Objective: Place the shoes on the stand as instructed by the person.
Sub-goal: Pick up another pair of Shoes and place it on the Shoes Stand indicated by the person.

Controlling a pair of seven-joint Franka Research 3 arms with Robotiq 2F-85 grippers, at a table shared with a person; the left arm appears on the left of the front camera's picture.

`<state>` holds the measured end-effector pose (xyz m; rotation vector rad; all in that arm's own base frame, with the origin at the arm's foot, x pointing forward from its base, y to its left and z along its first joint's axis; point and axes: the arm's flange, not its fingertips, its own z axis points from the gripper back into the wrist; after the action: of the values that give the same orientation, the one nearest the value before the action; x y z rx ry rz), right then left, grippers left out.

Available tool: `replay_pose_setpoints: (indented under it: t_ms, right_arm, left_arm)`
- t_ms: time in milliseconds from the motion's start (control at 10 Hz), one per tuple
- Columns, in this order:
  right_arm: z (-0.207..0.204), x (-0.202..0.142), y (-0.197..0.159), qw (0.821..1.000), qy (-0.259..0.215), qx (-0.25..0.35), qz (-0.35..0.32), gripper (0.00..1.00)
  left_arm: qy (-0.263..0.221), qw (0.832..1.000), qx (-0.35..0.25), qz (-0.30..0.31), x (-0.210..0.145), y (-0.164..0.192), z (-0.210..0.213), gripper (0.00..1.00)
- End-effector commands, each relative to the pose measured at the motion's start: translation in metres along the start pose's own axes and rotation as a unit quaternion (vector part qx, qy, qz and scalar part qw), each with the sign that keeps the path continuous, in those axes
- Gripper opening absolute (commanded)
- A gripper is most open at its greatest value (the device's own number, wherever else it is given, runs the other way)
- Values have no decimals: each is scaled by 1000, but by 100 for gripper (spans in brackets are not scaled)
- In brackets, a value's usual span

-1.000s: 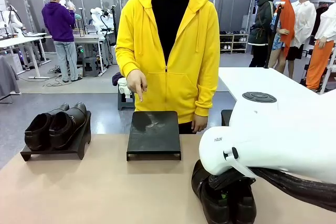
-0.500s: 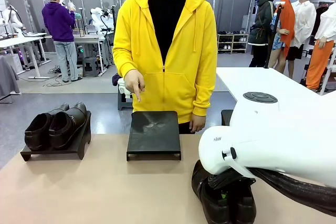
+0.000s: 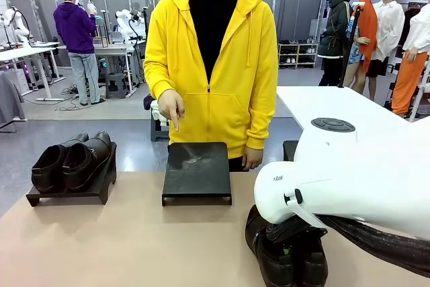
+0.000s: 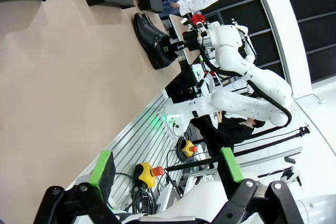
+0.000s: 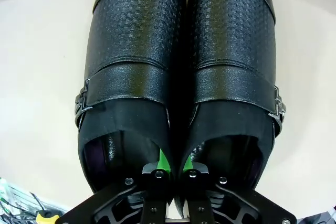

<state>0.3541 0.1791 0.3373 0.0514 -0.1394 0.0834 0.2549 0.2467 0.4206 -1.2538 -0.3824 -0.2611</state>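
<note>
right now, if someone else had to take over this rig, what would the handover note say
Left gripper: open, empty, away from the shoes.
Right gripper: shut on the second pair of shoes, one finger inside each shoe, pinching the inner walls together, at the table's near edge.
Done: first pair sits on the left stand.
Person's hand points down at the bare middle stand.
Left to do: lift the gripped pair onto that middle stand, release.
</note>
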Motion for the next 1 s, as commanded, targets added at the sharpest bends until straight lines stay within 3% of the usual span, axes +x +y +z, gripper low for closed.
replay_pose_setpoints:
  t_ms: [0, 200, 400, 900]
  right_arm:
    - [22, 7, 10, 1000, -5, 22, 8, 7]
    - [61, 18, 18, 1000, 7, 14, 22, 7]
    - [101, 43, 33, 1000, -15, -1, 27, 7]
    - [153, 112, 118, 998, -55, -28, 6, 7]
  left_arm:
    - [1, 1000, -5, -9, -2, -2, 1, 100]
    - [1, 1000, -5, -9, -2, -2, 1, 100]
    - [1, 1000, -5, -9, -2, -2, 1, 100]
    - [1, 1000, -5, -9, -2, -2, 1, 100]
